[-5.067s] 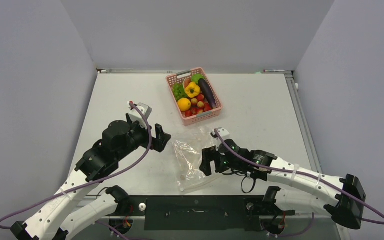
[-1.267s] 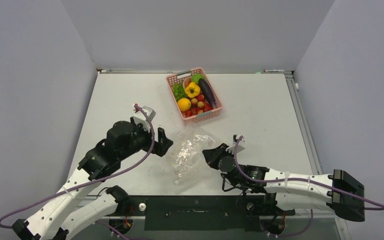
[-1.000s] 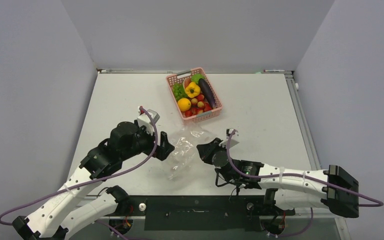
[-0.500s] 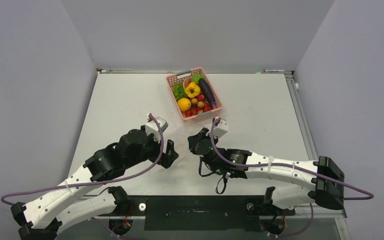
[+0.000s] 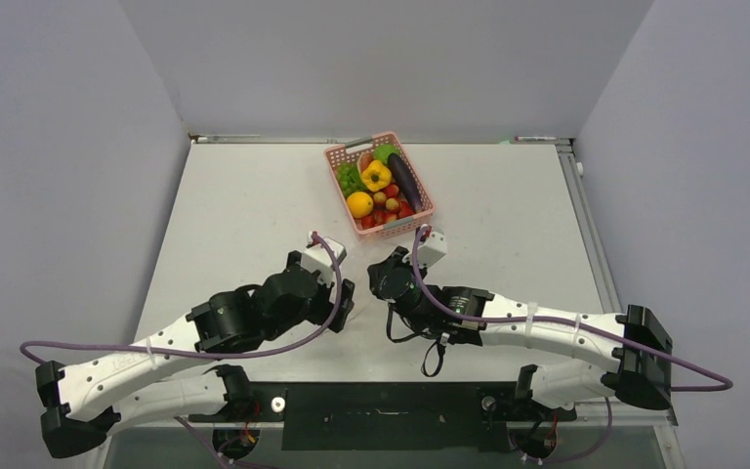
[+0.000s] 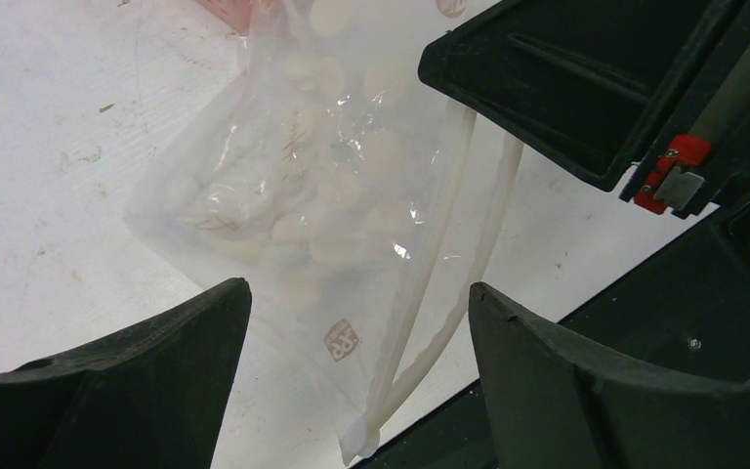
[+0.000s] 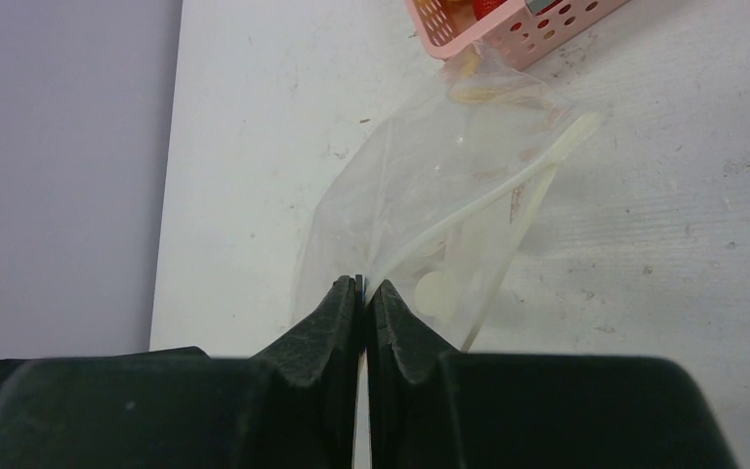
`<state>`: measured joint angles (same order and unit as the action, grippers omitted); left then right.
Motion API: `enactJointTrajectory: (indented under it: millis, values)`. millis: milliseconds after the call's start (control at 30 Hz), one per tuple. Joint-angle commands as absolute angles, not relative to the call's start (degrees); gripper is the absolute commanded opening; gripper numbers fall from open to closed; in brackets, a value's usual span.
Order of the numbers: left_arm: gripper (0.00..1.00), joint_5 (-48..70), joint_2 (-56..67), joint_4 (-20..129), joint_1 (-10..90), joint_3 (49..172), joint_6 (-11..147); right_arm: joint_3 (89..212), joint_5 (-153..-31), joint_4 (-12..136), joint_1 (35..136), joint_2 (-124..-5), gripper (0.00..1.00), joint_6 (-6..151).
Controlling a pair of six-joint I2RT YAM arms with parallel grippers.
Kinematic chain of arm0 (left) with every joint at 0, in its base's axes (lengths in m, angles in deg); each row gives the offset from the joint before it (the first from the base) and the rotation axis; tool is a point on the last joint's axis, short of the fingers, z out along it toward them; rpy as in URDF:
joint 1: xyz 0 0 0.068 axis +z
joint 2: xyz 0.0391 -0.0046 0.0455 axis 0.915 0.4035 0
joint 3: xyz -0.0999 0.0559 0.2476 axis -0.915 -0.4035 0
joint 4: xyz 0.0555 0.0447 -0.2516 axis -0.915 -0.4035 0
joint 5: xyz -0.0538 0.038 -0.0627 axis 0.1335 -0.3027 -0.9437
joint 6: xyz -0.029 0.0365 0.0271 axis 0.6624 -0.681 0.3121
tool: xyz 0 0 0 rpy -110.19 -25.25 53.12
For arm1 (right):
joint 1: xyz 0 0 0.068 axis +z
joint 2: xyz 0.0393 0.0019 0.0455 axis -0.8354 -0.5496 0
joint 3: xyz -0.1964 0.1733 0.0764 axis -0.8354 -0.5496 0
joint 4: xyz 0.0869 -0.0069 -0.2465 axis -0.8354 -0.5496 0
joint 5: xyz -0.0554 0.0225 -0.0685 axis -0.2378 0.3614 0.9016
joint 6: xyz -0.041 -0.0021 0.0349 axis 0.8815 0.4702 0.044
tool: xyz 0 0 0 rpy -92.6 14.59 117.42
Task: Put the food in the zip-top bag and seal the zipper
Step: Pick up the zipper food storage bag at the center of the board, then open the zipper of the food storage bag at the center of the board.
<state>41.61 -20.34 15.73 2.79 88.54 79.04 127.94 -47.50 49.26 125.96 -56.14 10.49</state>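
The food lies in the pink basket [image 5: 396, 230]: a yellow pepper [image 5: 376, 176], an orange fruit [image 5: 359, 204], an eggplant [image 5: 403, 181] and red tomatoes [image 5: 392, 207]. My right gripper [image 7: 363, 285] is shut on the edge of the clear zip-top bag [image 7: 439, 186], holding it up off the table. Its whitish zipper [image 7: 513, 181] hangs open as two separate strips. My left gripper [image 6: 356, 376] stands open around the bag's lower corner [image 6: 293, 195], and the zipper [image 6: 469, 215] ends between its fingers, which do not touch it. In the top view both grippers meet mid-table and hide the bag.
The basket [image 7: 508, 29] stands just beyond the held bag, at the table's back middle. The right gripper's black body [image 6: 566, 88] sits close beside the left gripper. Grey walls enclose the table on three sides.
The right gripper has carried the bag left and toward the basket, lifting it. The left arm has swung right up to the bag, and its jaws have narrowed a little.
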Motion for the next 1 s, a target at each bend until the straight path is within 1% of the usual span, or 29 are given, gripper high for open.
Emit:
enactJointTrajectory:
  millis: [0, 333, 667, 967]
  values:
    - [0.78, 45.19, -19.93, 19.24, 1.39, 90.35, 80.2, 131.38, -47.0, 49.54, 125.54, -55.39, 0.05, 10.27]
    - [0.71, 49.9, -17.53, 21.4, -2.56, 89.14, 81.18, 132.4, -48.71, 50.59, 125.56, -56.28, 0.05, 10.37]
    - [0.61, 55.06, -13.37, 24.2, -4.02, 88.31, 80.87, 132.42, -49.56, 51.28, 125.59, -56.39, 0.05, 10.67]
    - [0.48, 57.3, -11.23, 28.25, -4.11, 87.2, 80.26, 131.38, -50.59, 52.58, 125.55, -55.86, 0.05, 10.98]
